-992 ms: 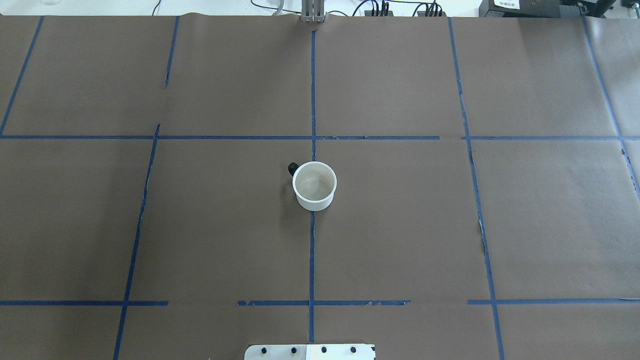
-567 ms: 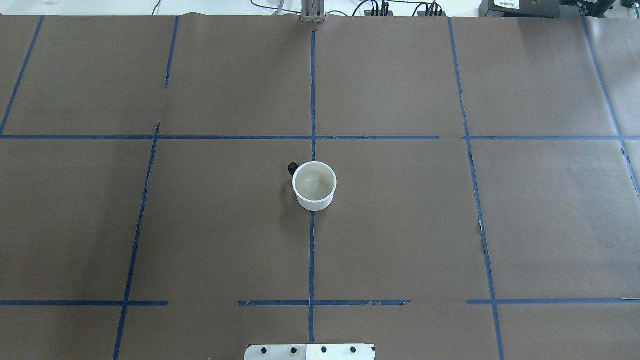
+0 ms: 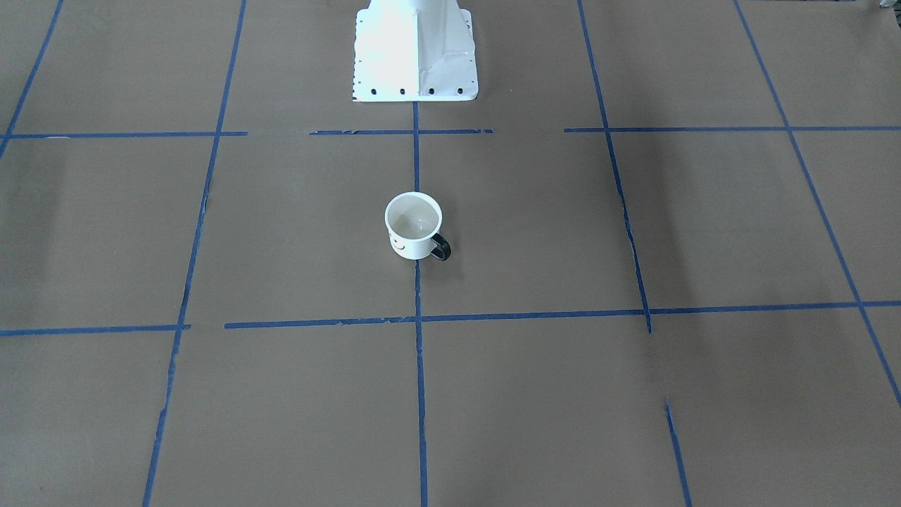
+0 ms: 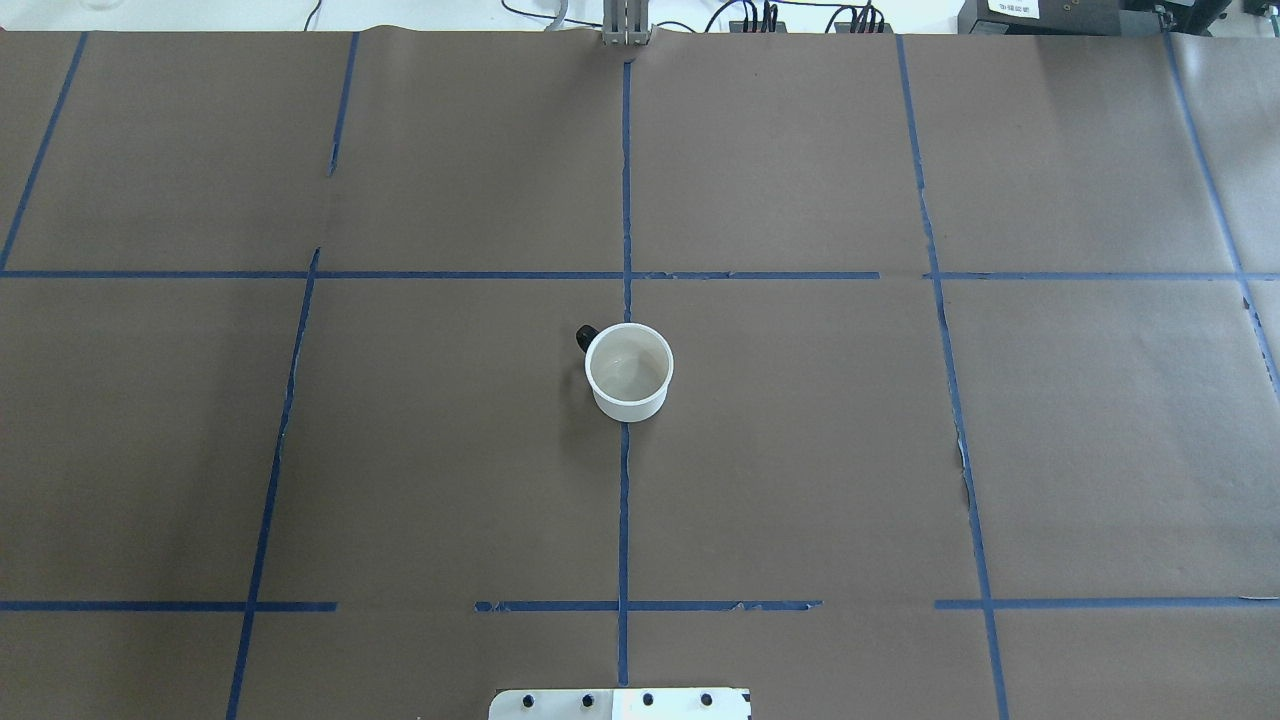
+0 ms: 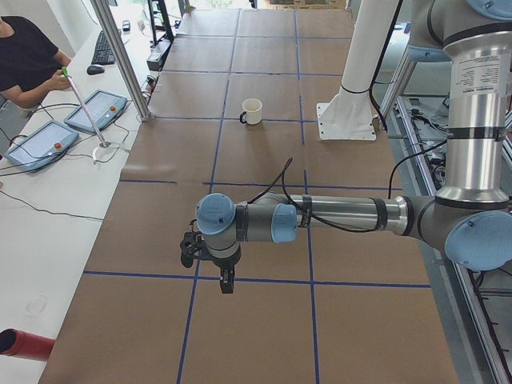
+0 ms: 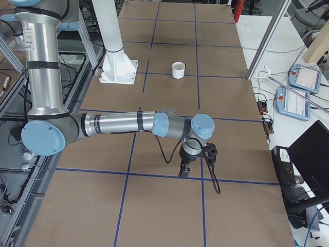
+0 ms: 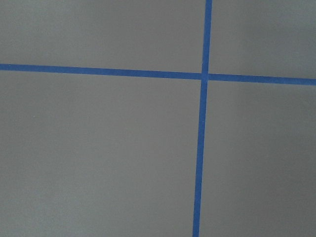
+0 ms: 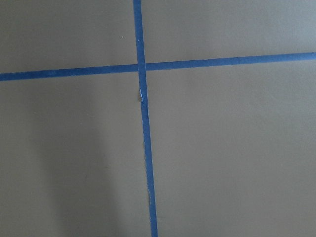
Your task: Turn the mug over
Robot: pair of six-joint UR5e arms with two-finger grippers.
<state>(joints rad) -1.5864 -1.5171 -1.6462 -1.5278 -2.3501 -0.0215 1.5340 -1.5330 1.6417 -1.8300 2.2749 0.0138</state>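
The white mug (image 4: 629,372) stands upright, opening up, at the middle of the brown table. Its black handle points to the far left in the overhead view. The front-facing view shows the mug (image 3: 413,225) with the smiley face on its side. It is also small in the left view (image 5: 252,111) and the right view (image 6: 178,70). My left gripper (image 5: 227,284) hangs over the table's left end, far from the mug. My right gripper (image 6: 182,172) hangs over the right end. I cannot tell whether either is open or shut. Both wrist views show only paper and tape.
Blue tape lines (image 4: 625,500) divide the brown paper into a grid. The white robot pedestal (image 3: 415,49) stands at the near edge behind the mug. An operator (image 5: 24,56) and control pendants (image 5: 96,110) are at a side table beyond the far edge.
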